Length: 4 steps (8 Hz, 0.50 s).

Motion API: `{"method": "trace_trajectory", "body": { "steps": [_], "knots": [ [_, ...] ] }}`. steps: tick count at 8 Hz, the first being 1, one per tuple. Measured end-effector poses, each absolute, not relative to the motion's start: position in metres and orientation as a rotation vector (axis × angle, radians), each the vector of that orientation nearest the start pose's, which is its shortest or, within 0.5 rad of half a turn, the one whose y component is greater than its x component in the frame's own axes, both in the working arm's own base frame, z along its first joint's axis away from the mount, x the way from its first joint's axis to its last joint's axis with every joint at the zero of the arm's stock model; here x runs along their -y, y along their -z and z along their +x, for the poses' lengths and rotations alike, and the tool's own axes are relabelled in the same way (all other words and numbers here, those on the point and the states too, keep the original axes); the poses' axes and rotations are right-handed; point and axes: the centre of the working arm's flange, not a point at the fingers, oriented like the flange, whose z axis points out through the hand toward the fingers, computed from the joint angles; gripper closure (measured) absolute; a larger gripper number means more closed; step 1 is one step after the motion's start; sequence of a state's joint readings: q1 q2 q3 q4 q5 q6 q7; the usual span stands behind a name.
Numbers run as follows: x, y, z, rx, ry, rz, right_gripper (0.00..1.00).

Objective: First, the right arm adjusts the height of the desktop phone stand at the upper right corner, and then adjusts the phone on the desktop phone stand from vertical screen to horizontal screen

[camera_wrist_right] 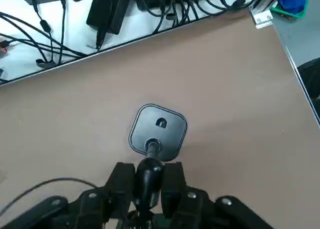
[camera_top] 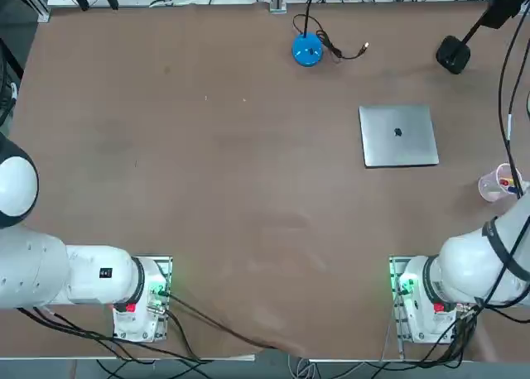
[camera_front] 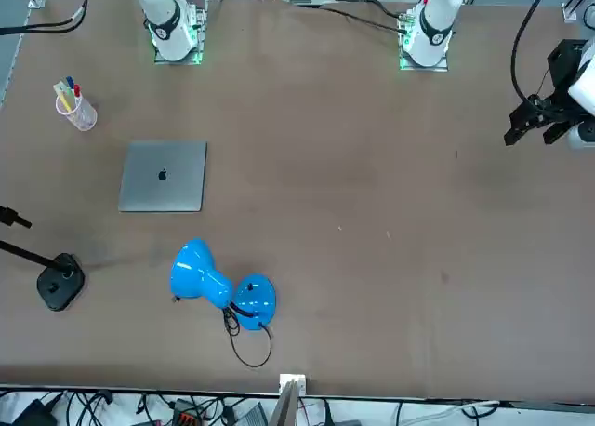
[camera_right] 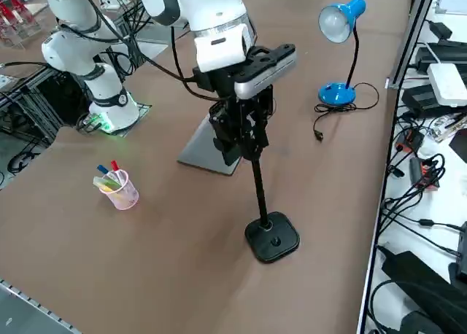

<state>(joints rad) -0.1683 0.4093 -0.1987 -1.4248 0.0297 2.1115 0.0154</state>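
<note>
Standing near the table's (camera_right: 146, 261) corner edges, the desktop phone stand (camera_right: 259, 195) had the right gripper (camera_right: 239, 138) clamped on its pole.

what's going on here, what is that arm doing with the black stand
The right arm has its gripper at the top of the desktop phone stand, fingers on either side of the thin black pole in the wrist view. The stand sits upright near the table's far right corner, beyond the silver laptop. The fingers look nearly closed on the pole, though a firm grip can't be confirmed. No phone is visible on the stand.
</note>
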Motion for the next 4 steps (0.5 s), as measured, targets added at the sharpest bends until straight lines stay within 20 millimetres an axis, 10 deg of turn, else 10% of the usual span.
{"method": "trace_trajectory", "body": {
  "steps": [4],
  "knots": [
    [0.2296, -0.4946, 0.6698, -0.589, 0.441, -3.154, 0.67]
  ]
}}
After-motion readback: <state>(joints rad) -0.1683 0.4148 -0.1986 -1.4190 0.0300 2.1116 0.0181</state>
